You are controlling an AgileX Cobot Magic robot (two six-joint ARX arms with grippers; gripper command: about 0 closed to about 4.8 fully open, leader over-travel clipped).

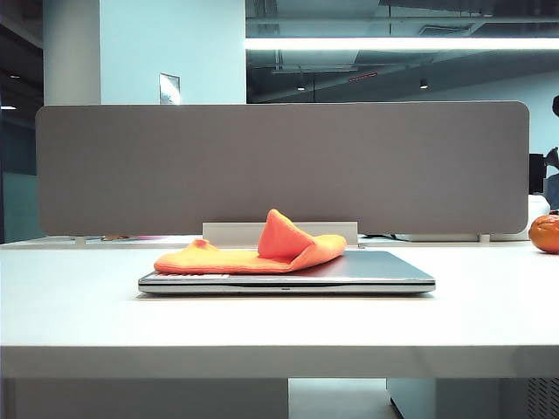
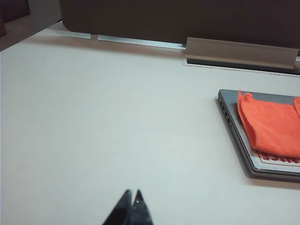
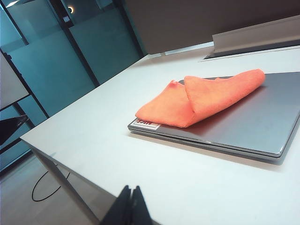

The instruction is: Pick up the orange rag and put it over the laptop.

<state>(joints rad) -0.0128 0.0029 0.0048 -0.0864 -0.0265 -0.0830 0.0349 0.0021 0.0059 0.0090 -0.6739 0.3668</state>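
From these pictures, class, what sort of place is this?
Probably an open-plan office: a white desk with a grey divider panel, a closed laptop under an orange rag, and glass partitions beyond.

Orange rag [image 1: 262, 253]: bright orange, plain, no pattern. Laptop [image 1: 384, 272]: silver-grey lid, white sticker [image 3: 144, 123] with red print at one corner. Bench [image 1: 279, 323]: plain white. Divider panel [image 1: 279, 166] behind it: flat grey-brown. Round thing [image 1: 545, 233] at the bench's far right: glossy orange. Left gripper [image 2: 131, 196] and right gripper [image 3: 131, 191]: black fingers.
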